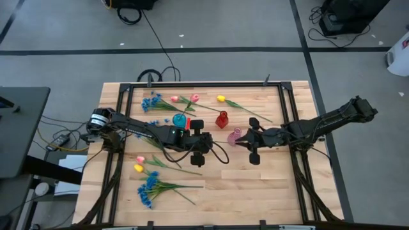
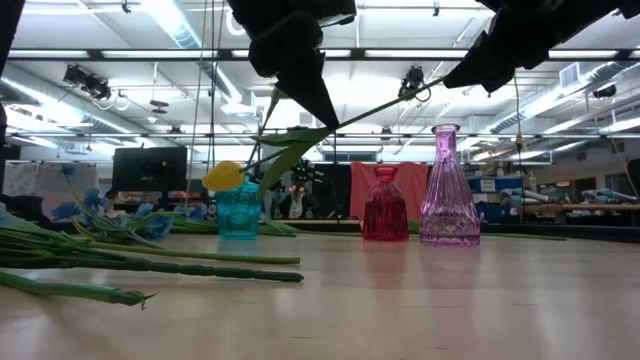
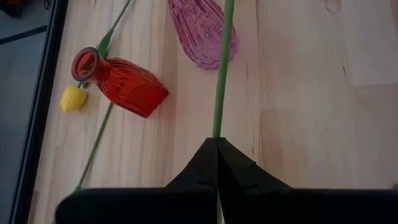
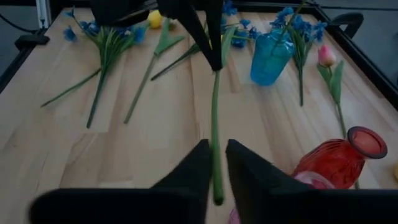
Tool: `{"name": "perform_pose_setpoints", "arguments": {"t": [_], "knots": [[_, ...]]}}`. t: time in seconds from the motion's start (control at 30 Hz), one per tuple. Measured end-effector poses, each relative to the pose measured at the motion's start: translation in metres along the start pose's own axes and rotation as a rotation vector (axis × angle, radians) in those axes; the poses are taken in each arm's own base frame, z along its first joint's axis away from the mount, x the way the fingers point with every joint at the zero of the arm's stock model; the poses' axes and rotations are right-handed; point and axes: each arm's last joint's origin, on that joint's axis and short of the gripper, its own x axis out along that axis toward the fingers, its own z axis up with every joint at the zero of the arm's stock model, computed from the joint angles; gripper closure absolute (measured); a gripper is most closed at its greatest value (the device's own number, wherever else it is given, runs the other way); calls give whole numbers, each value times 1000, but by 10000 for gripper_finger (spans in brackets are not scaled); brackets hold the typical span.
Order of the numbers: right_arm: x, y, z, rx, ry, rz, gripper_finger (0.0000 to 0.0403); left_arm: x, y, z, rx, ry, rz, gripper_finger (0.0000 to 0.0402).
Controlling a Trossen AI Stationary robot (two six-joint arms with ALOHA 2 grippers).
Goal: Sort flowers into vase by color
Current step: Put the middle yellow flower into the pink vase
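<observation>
nearest, on the left of the pale wooden table (image 1: 255, 191), a bushy blue spray (image 1: 150, 188) of small blossoms lies flat. a pink tulip (image 1: 139, 159) lies just beyond it.

above mid-table the left gripper (image 3: 216, 140) is clenched on the thin, smooth green stem of a yellow tulip (image 2: 222, 176), holding it clear of the wood. the stem's long axis runs left to right. the bloom droops low at the left end, with broad leaves beside it, and the cut end rises to the right. that cut end sits between the fingers of the right gripper (image 4: 216, 149), just above the pink vase (image 2: 448, 190); whether those fingers are pinching it or still loose cannot be told.

behind stand three ribbed glass vases. the pink one is tall and narrow-necked, the red vase (image 2: 385, 205) is squat and the blue vase (image 2: 238, 212) is short.

farthest, more blue sprays (image 1: 152, 102) and tulips lie along the back.
</observation>
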Motion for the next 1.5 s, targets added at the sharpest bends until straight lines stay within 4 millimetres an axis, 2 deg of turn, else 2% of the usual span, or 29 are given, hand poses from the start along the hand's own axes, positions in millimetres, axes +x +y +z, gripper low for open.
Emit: {"name": "perform_pose_setpoints", "arguments": {"t": [0.1,0.47,0.6,0.73,0.87,0.97,1.13,1.27,1.4,1.5], "knots": [[0,0,-1,-4,12,-1,390,0,0,0,0,0,0,398],[0,0,-1,1,12,13,395,0,0,0,2,1,0,394],[0,-1,-1,3,11,10,395,-5,0,1,-1,-17,-1,367],[1,-3,-1,17,14,0,396,-24,3,10,-45,-112,7,329],[2,-6,-1,22,14,-16,396,-40,-18,22,-41,-287,-47,314],[1,-7,0,23,5,-50,396,-40,-38,22,-63,-387,-158,313],[-5,-6,9,34,-87,-23,392,-17,-60,-5,-197,-482,-226,312],[-16,-2,22,26,-221,40,391,-8,-72,-27,-296,-651,-319,312],[-24,0,33,18,-345,30,390,-3,-72,-48,-358,-760,-285,312],[-27,0,38,1,-403,-44,389,-5,-65,-50,-371,-859,-207,312]]}}
